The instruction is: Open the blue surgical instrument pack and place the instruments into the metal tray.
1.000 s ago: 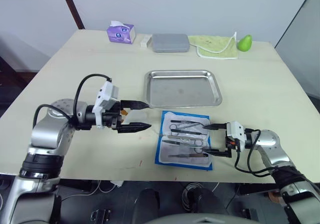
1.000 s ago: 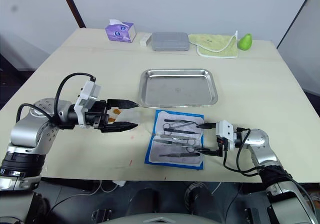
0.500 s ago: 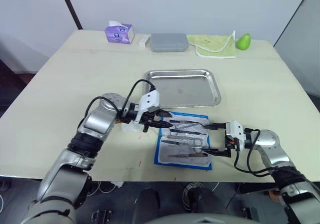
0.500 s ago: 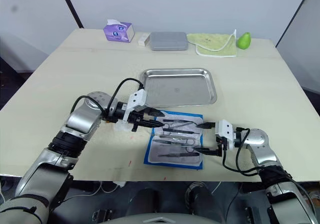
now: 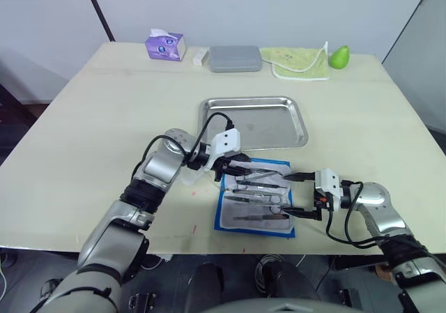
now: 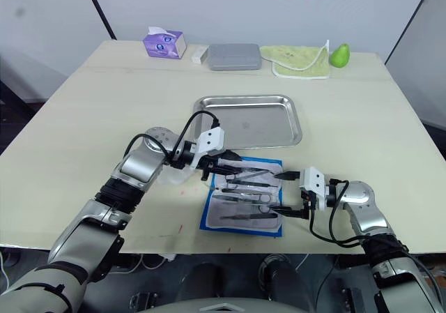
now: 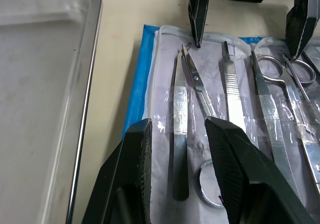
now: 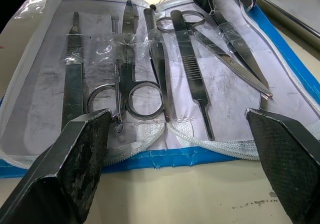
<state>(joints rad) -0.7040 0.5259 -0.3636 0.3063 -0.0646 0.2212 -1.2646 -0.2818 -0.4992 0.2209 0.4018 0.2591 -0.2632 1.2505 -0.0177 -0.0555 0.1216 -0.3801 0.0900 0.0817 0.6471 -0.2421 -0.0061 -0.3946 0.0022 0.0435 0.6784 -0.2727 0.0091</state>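
Note:
The blue surgical instrument pack point(image 5: 256, 196) lies unfolded on the table just in front of the metal tray point(image 5: 254, 125), which holds nothing. Several steel instruments point(image 8: 150, 84) lie side by side under its clear lining: scissors point(image 7: 200, 92), tweezers point(image 7: 180, 119) and forceps point(image 7: 232, 92). My left gripper point(image 5: 244, 172) hovers open over the pack's end nearest the tray, its fingers point(image 7: 135, 154) astride the tweezers and scissors. At the pack's right edge my right gripper point(image 5: 289, 195) stands wide open, level with the table and pointing at the instruments.
Along the table's far edge stand a purple tissue box point(image 5: 166, 45), a small white block point(image 5: 201, 56), a grey hard case point(image 5: 235, 58), a yellow-green cloth point(image 5: 300, 63) and a green pear-shaped object point(image 5: 339, 58). Crumpled clear plastic point(image 6: 171, 177) lies under my left forearm.
My left arm has swung right from the table's left side to over the pack, its open gripper now above the instruments. The right gripper has stayed put.

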